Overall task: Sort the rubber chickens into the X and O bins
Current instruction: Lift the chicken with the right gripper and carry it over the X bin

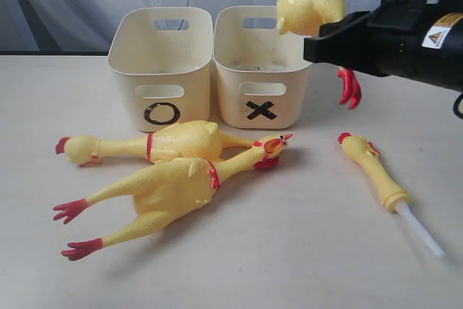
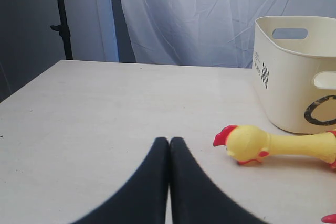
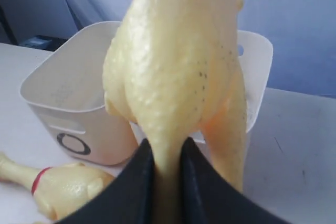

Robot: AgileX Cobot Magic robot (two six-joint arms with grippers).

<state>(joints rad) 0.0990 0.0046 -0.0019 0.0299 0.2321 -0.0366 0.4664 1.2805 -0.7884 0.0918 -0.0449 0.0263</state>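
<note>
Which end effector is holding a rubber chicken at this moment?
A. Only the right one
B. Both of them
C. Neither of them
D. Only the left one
A: the right end effector is closed on a raised chicken, while the left end effector is shut with nothing in it.

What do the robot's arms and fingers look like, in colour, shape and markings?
The right arm is a black, boxy housing with a white and yellow warning label and a black cable at its side. The left fingers and right fingers are matte black, smooth, and taper to rounded tips.
</note>
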